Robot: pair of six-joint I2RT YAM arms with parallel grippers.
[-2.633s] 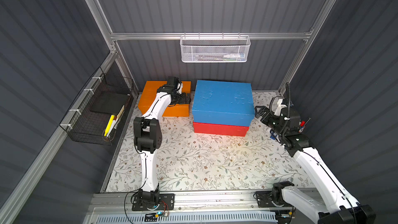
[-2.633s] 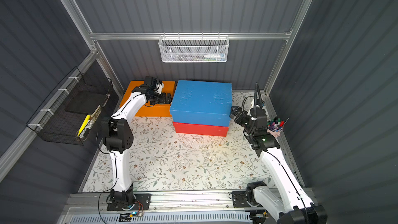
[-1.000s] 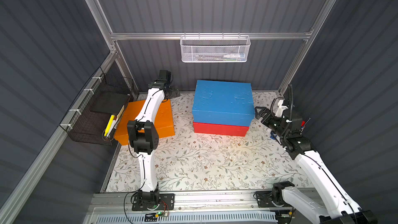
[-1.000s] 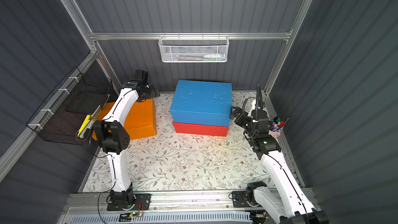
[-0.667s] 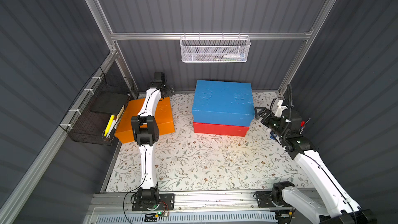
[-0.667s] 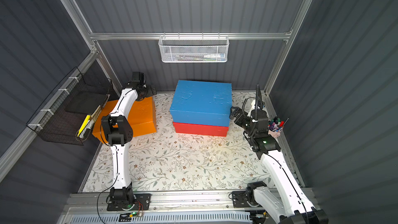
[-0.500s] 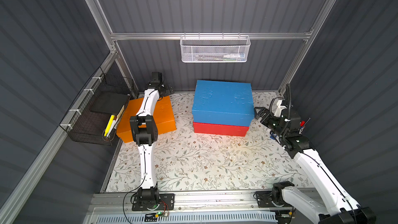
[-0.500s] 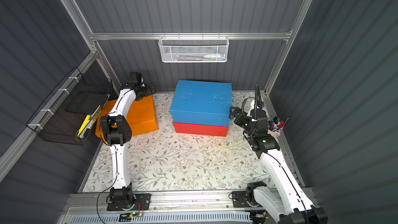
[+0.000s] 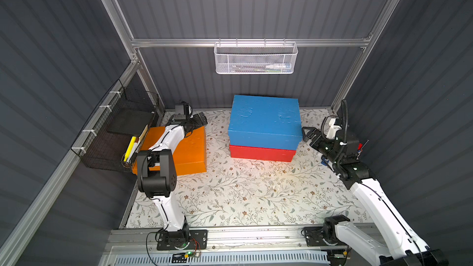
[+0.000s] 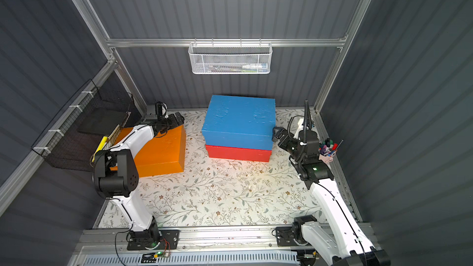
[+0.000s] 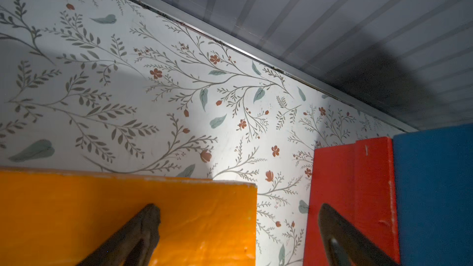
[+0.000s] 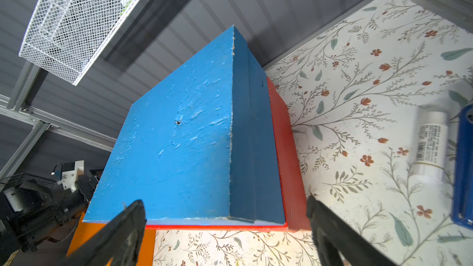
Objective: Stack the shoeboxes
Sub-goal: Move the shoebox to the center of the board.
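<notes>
1. Left wall. You had a black wire basket (image 9: 102, 147) hung on the left wall. It held a flat black slab (image 9: 130, 122) and a yellow marker (image 9: 129, 148).

2. Orange shoebox. The orange shoebox (image 9: 190, 149) lay lid up on the table (image 9: 243, 195), just beside that basket and well apart from the other two boxes. Your left arm reached across it.

3. Left pincer. Your left pincer (image 9: 199, 120) stood at the far right corner of the orange shoebox, near the back wall. In the left wrist view its jaws were spread wide and held nothing. One fingertip (image 11: 151, 216) showed over the orange lid and the other showed in front of the red box. Whether either touched a box could not be told.

4. Stack. The blue shoebox (image 9: 263, 121) rested on the red shoebox (image 9: 261, 152) at the middle of the table, close to the back wall. Above them a white mesh basket (image 9: 256, 58) hung from the rail.

5. Right pincer. Your right pincer (image 9: 307, 134) sat just beside the right end of the blue shoebox, at about lid height. Its jaws were spread wide and empty. In the right wrist view one fingertip (image 12: 135, 211) showed over the blue lid and the other beside the end of the red shoebox.

6. Right edge. A cup of pens (image 10: 327, 150) stood at the table's right edge, beside the right arm.
</notes>
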